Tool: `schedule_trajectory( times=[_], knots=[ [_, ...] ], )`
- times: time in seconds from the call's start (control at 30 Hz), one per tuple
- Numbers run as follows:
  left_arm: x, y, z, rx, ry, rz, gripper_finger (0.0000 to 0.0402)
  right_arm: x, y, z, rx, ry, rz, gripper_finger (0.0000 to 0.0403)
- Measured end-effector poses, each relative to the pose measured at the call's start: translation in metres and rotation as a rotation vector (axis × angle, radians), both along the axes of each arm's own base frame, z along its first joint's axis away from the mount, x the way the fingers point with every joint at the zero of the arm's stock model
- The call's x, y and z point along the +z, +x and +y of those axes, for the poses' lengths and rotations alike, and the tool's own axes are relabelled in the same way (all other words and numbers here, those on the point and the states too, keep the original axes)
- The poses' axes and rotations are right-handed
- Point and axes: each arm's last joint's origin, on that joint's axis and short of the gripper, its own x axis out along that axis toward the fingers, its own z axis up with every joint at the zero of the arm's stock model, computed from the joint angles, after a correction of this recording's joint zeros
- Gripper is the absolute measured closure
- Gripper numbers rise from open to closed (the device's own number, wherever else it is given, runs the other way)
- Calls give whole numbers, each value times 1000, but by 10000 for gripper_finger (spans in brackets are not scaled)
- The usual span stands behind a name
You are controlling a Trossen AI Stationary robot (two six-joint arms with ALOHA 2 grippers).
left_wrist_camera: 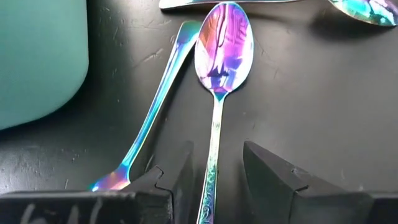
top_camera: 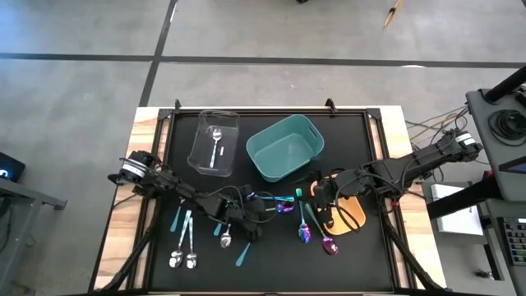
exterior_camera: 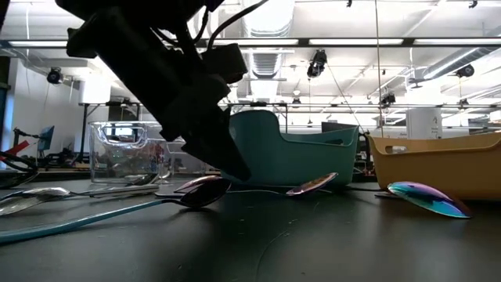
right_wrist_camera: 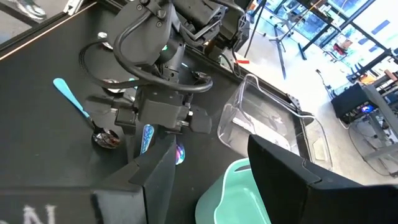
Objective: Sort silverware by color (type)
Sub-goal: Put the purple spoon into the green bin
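High view first: I have the black table mat (top_camera: 271,263) filling the middle of the frame, with the teal bin (top_camera: 284,147) just above centre, the clear bin (top_camera: 214,141) to its left with one silver spoon (top_camera: 215,146) already inside, and the orange bin (top_camera: 349,214) right of centre, partly hidden under my right arm. I judge each bin is meant for one finish, which is why the silver piece sits alone in the clear one.

The rest of the silverware is loose on the mat: two silver spoons (top_camera: 182,256) at lower left, teal-handled pieces (top_camera: 243,254) near the bottom centre, and iridescent spoons (top_camera: 328,243) at lower centre-right.

My left gripper (top_camera: 261,205) is down at the middle of the frame. In the left wrist view its fingers (left_wrist_camera: 177,171) stand open on either side of the handle of an iridescent purple spoon (left_wrist_camera: 222,53), not yet closed on it; a second iridescent utensil (left_wrist_camera: 152,118) lies just beside, close enough that I would close carefully.

My right gripper (right_wrist_camera: 205,168) hangs above the teal bin's edge, near the orange bin, fingers parted and holding nothing, waiting clear of the left arm's reach.
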Motion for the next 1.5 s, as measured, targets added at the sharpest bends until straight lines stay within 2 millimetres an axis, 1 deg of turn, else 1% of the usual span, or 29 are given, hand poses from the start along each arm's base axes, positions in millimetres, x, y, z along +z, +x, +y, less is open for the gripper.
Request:
schedule_trajectory(
  times=[0.27,0.63,0.97,1.17,1.33,1.5],
  knots=[
    [-2,-1,1,4,-5,-9,279,0,0,0,0,0,1,211],
    [-14,-10,4,23,-32,-34,279,0,0,0,0,-1,1,211],
    [-16,-12,5,21,-27,-28,279,0,0,0,0,-1,1,211],
    [-28,-4,2,3,-20,-55,279,0,0,0,0,-1,2,211],
    [-31,3,-1,3,-11,-60,279,-1,0,0,-3,3,4,211],
    [-31,4,-1,1,-8,-58,283,-1,0,0,-1,0,5,211]
  ],
)
